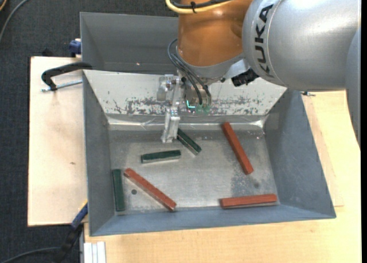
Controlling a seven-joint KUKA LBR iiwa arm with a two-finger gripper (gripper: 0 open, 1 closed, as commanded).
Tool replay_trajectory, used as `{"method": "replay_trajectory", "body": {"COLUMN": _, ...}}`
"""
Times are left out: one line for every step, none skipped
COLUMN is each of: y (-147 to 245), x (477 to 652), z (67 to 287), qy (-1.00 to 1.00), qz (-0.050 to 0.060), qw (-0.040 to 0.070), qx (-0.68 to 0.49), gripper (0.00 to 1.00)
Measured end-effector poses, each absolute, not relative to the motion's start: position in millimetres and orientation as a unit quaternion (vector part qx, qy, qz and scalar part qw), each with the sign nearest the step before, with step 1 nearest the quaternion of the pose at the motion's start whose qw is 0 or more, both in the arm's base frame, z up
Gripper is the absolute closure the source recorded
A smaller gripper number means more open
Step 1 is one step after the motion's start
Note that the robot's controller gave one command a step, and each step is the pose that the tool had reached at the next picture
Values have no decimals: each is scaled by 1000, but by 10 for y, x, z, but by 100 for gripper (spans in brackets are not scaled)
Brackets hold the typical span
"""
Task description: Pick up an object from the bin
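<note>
The gripper (170, 130) hangs low at the far side of the bin (298, 159), just left of a short green bar (189, 142). Whether it is open or closed cannot be told.

- My grey bin (304, 159) has six sticks on its floor.
- Right red stick (237, 148), front red stick (248, 201), left red stick (150, 189).
- Middle green stick (160, 156), back green stick (191, 144), left green stick (118, 189) by the wall.

camera view | above bin (97, 141), tilted down | near | arm (309, 27) enters right
</note>
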State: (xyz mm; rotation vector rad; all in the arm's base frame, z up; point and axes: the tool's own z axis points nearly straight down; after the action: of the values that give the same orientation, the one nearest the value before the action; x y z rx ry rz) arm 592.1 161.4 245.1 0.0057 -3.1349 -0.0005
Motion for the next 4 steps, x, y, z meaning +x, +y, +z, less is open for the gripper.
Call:
{"method": "replay_trajectory", "body": {"y": 1630, "x": 6007, "z": 2501, "qy": -1000, "qz": -1, "qw": -3, "qx": 21, "gripper": 0}}
{"method": "replay_trajectory", "body": {"y": 875, "x": 5529, "z": 877, "qy": -1000, "qz": 1, "qw": 4, "qx": -1, "gripper": 0}}
{"method": "replay_trajectory", "body": {"y": 1548, "x": 5826, "z": 701, "qy": -1000, "qz": -3, "qw": -3, "qx": 17, "gripper": 0}}
{"method": "replay_trajectory", "body": {"y": 1504, "x": 5827, "z": 711, "qy": -1000, "qz": -1, "qw": -3, "qx": 14, "gripper": 100}}
